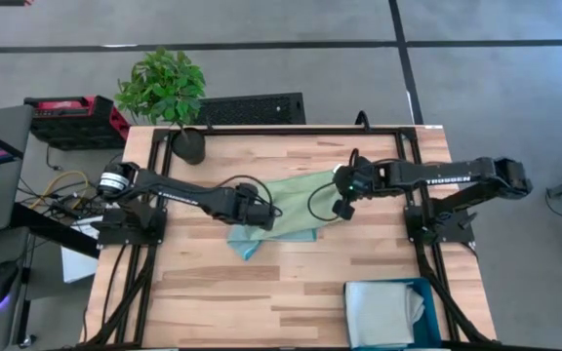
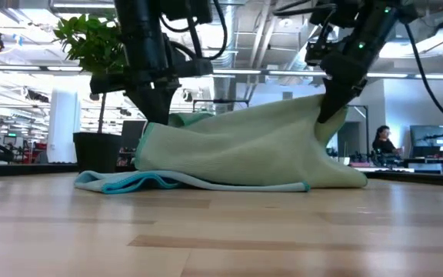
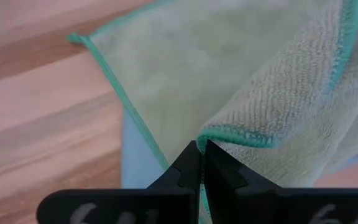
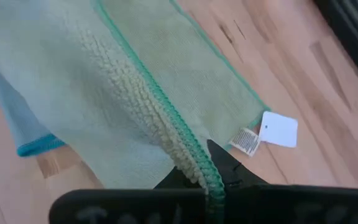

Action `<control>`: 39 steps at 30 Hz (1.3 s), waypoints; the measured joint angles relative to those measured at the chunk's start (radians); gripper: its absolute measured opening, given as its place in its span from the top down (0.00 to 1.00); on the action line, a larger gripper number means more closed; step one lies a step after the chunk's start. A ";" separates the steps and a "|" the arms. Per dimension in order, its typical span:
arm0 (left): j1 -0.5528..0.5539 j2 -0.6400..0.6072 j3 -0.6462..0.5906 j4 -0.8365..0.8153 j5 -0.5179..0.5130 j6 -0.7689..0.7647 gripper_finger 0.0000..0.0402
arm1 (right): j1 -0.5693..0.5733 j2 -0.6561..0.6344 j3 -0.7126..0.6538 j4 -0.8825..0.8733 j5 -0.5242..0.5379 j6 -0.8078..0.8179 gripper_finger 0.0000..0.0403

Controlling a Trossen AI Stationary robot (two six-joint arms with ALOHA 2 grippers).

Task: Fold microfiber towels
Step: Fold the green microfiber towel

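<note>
High view: pale green towel (image 1: 296, 200) mid-counter (image 1: 261, 283), spanning between both arms, on top of a light blue towel (image 1: 247, 246) peeking out at the near-left corner. Left claw (image 1: 266, 216) at the towel's left edge, right claw (image 1: 342, 208) at its right edge. Teal bin (image 1: 427, 292) at the near-right corner, holding light grey towels (image 1: 383, 312). Potted plant (image 1: 169, 97) at the far-left corner.

Low view: green cloth lifted at both ends like a tent, middle sagging onto the blue one.

Left wrist view: claw pressed together on the teal-stitched hem, only a thin bite of cloth.

Right wrist view: claw clamped on a bunched fold of the hem; white care tag (image 4: 272, 132) lying flat on the wood.

Risk: shallow left pinch likely to slip under tension, dropping that corner.

Risk: sagging middle apt to drag the blue towel along and skew the fold.
</note>
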 joint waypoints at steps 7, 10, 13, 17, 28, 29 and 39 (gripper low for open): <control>0.038 -0.001 0.000 -0.001 -0.063 -0.011 1.00 | -0.060 0.000 0.000 -0.014 -0.085 0.001 0.98; 0.051 -0.001 0.000 0.001 -0.063 -0.004 1.00 | -0.073 0.000 0.000 -0.038 -0.101 -0.012 0.98; 0.052 -0.001 0.000 0.000 -0.073 -0.007 1.00 | -0.074 0.001 0.000 -0.052 -0.117 -0.031 0.98; 0.051 -0.001 0.000 -0.001 -0.069 -0.013 1.00 | -0.075 0.001 0.000 -0.047 -0.116 -0.032 0.98; 0.055 -0.002 0.000 -0.085 -0.133 -0.066 1.00 | -0.093 0.001 0.000 0.026 -0.113 -0.045 0.98; 0.057 -0.002 0.000 -0.085 -0.134 -0.067 1.00 | -0.098 0.001 0.000 0.029 -0.112 -0.052 0.98; 0.076 -0.002 0.000 -0.099 -0.119 -0.075 0.95 | -0.133 0.001 0.000 0.062 -0.110 -0.060 0.92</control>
